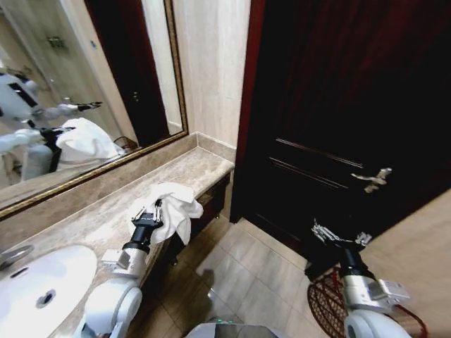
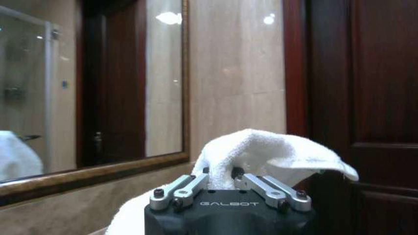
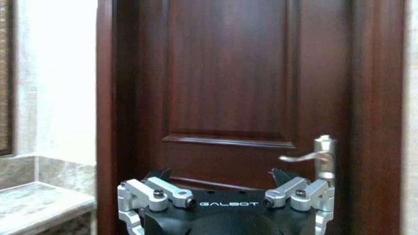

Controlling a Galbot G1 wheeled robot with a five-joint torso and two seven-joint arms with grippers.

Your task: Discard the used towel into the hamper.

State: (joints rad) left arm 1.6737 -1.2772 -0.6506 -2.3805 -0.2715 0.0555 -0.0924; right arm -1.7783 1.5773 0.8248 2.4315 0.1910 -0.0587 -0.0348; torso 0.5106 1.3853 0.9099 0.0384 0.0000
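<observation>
Left gripper, marked GALBOT, clamps white towel over marble counter; right gripper, fingers spread empty, faces dark door above hamper

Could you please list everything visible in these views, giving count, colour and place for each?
towel: one, white, held up over the counter's end
hamper: one, dark reddish-brown, on the floor by the door, partly behind the right arm
counter: one, beige marble, along the mirror wall
sink: one, white, set in the counter
mirror: one, gold-framed, above the counter
door: one, dark wood, silver handle
left end effector: shut on the towel
right end effector: open, above the hamper
</observation>
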